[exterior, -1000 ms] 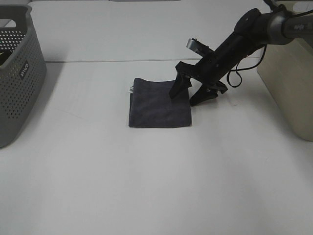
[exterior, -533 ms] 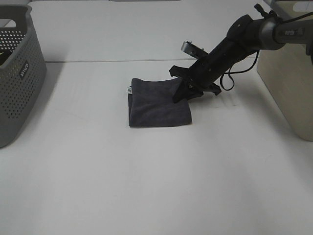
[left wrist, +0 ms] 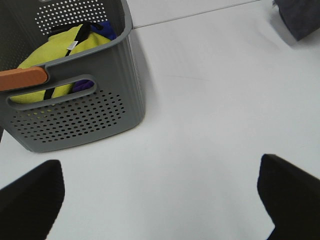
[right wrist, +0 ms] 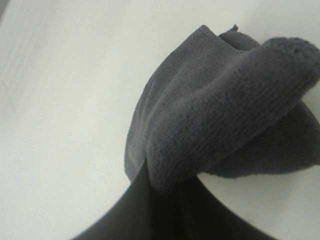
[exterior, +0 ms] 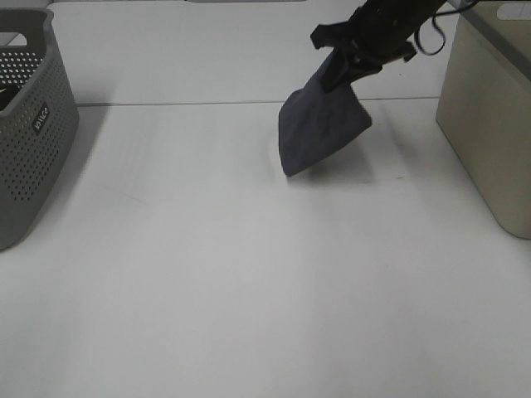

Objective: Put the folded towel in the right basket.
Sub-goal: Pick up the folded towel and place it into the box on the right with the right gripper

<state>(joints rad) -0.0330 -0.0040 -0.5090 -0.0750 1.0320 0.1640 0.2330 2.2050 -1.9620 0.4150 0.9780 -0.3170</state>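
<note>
Table [exterior: 207, 290]: one white surface, seen from the high camera.

Baskets: two counted.
- One grey perforated basket [exterior: 33, 124] at the far left. From the left wrist view, one yellow cloth [left wrist: 60, 50] is seen inside it, with a blue-purple item [left wrist: 102, 29] beside the cloth. One orange bar-shaped piece [left wrist: 22, 78] is seen at the rim; what it is cannot be told.
- One beige basket [exterior: 485, 116] at the far right, with smooth walls. Its inside is not shown.

Towel: one counted. The dark grey towel [exterior: 322, 124] is held by its upper edge and hangs down in a loose wedge, at the far side of the table, right of centre and left of the beige basket. It is apart from that basket, not over it. A faint mark is seen on the table just to its right. Whether the lowest corner touches the table cannot be told.

Grippers: two counted.
- The right gripper [exterior: 353, 62] is pinched on the top of the towel. In the right wrist view the bunched cloth is seen clamped against a dark finger [right wrist: 150, 220], folds bulging outward.
- The left gripper [left wrist: 160, 170] is seen only in its own wrist view. Its two dark fingers [left wrist: 30, 200] are spread wide apart with bare table between them and nothing held. It is near the grey basket and well apart from the towel.
</note>
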